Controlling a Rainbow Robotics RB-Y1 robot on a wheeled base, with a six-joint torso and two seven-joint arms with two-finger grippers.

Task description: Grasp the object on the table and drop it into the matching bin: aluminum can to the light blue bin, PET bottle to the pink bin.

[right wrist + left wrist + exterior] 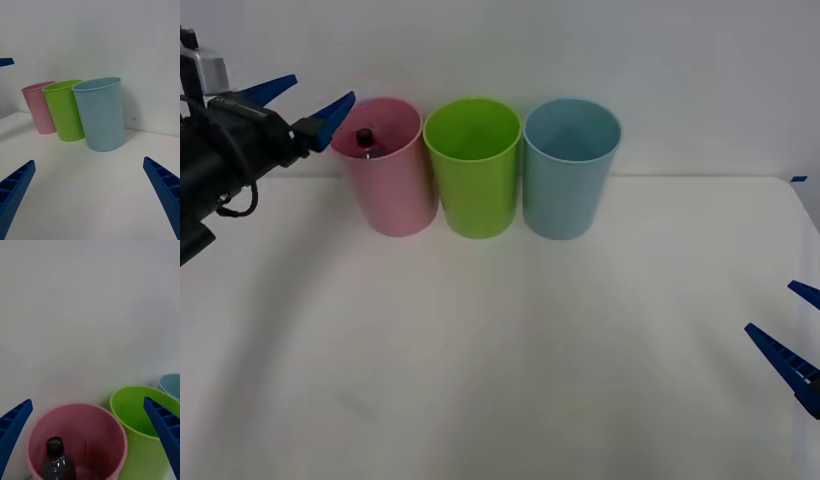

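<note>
Table (510,340): wide, plain white top; its far edge runs just behind the three cups, and a broad bare stretch lies in front of them.
Light blue bin (570,165): right end of the row, upright, just beside the lime-green cup. The right wrist view shows its whole outer wall down to the base; the left wrist view catches only a sliver of its rim.
Lime-green cup (473,165): middle of the row, its sides close against both neighbours.
Pink bin (388,170): left end of the row, upright. The front view shows its outside and part of the inside; the left wrist view looks at a slant into its mouth.
Left gripper (305,103): held above the table at the pink bin's left rim, blue ribbed fingers spread wide and holding nothing.
Right gripper (792,335): raised at the table's right edge, well apart from the cups, fingers spread apart with bare tabletop between them.
PET bottle (56,461): inside the pink bin, upright against the wall nearest the left gripper; clear grey-tinted body, round black cap uppermost. From the right wrist view the bin's wall hides it.
</note>
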